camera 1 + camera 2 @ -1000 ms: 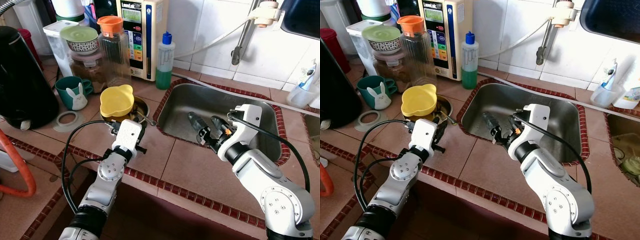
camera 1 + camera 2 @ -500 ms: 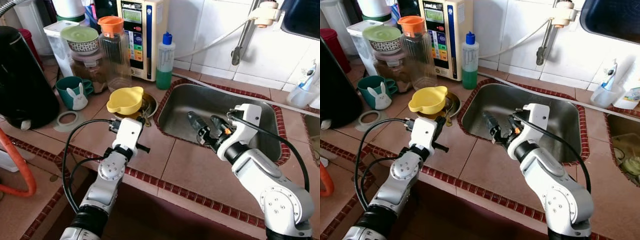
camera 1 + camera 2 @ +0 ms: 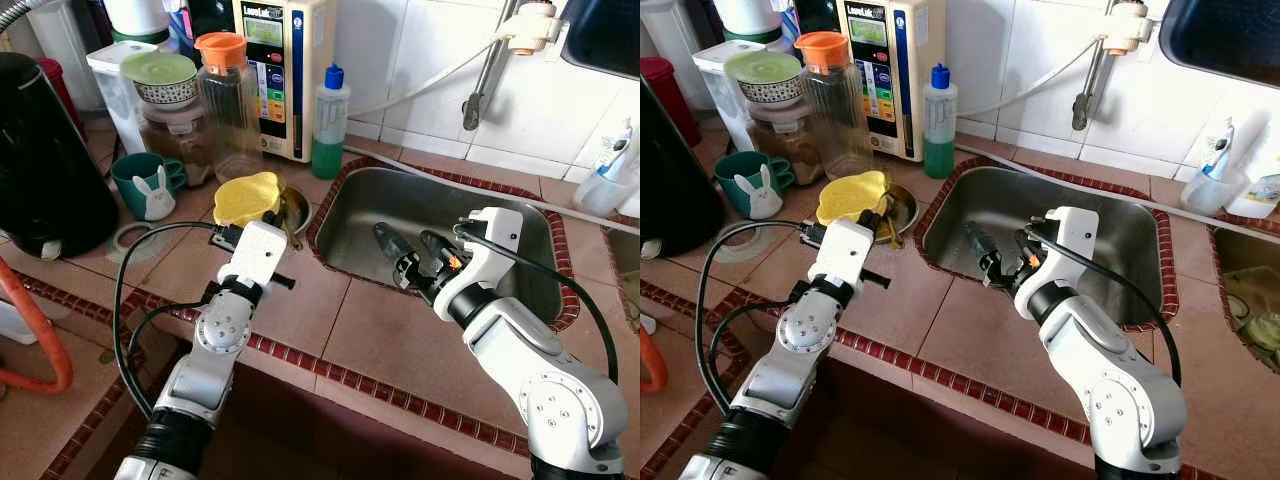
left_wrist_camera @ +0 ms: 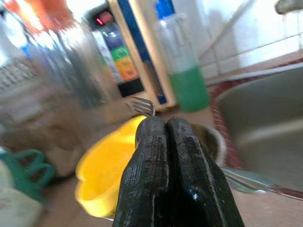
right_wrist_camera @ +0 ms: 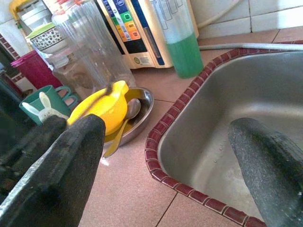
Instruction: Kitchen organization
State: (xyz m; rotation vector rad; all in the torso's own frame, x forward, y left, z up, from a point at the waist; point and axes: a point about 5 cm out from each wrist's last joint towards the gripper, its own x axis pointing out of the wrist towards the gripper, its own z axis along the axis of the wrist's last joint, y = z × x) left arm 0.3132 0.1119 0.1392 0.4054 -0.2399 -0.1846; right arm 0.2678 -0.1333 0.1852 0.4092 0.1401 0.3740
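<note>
Now the yellow bowl [image 3: 247, 197] is tipped steeply on edge in the metal dish [image 3: 902, 207], where a second ago it sat more level.

Left gripper [image 4: 166, 130], fingers closed on a fork, has moved up close to the bowl near the sink's [image 3: 520, 240] left rim on the tiled worktop [image 3: 370, 340]. Right gripper [image 3: 415, 252] stays over the sink's front edge, fingers spread apart and empty, as before. Green soap bottle [image 3: 329, 122], orange-lidded jar [image 3: 226, 100] and rabbit mug [image 3: 148, 184] stand unchanged toward the worktop's back left.
</note>
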